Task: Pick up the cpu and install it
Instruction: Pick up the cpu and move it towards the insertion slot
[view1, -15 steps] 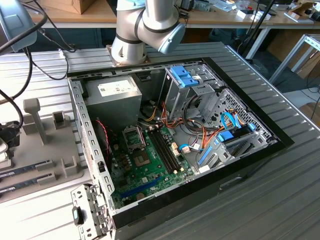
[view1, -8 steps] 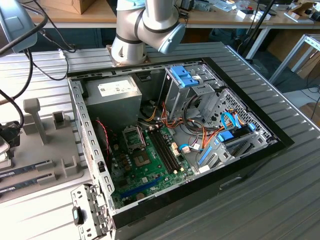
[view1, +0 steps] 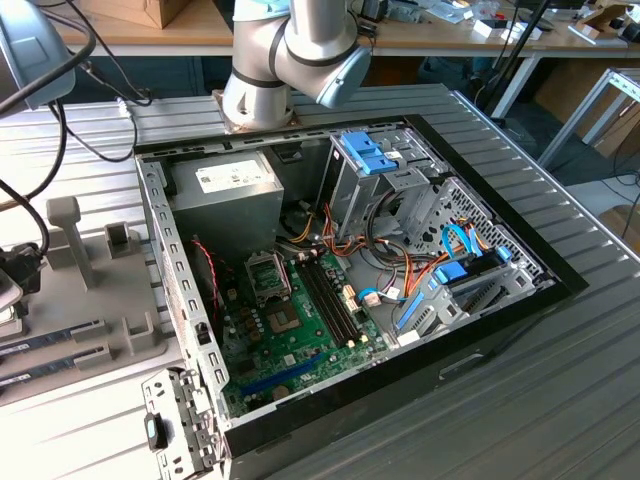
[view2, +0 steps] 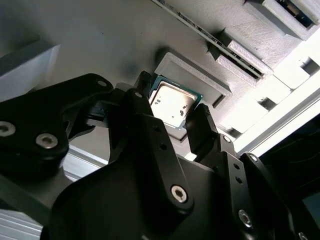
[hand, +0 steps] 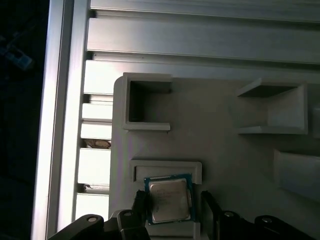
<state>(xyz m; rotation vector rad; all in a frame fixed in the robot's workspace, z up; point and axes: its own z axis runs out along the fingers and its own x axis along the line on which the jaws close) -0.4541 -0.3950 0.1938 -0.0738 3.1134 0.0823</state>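
Observation:
The cpu (view2: 172, 102) is a small square chip with a silver metal top and a thin green rim. It lies flat in a shallow recess of the grey parts tray (hand: 215, 150). In both wrist views my gripper (view2: 171, 114) stands open astride it, one black finger (view2: 141, 92) at one edge and the other finger (view2: 201, 126) a little off the opposite edge. The same cpu (hand: 169, 200) sits between the fingertips of the gripper (hand: 172, 212) in the first wrist view. Inside the open computer case, the motherboard's empty socket (view1: 268, 277) lies open.
The grey tray (view1: 110, 300) lies at the exterior view's left of the case (view1: 400, 250), with raised holders (view1: 65, 225) and memory sticks (view1: 50, 340). A grey power-supply box (view1: 225, 185), drive cages (view1: 385, 170) and cables (view1: 400, 270) crowd the case. The empty socket sits below its raised metal frame.

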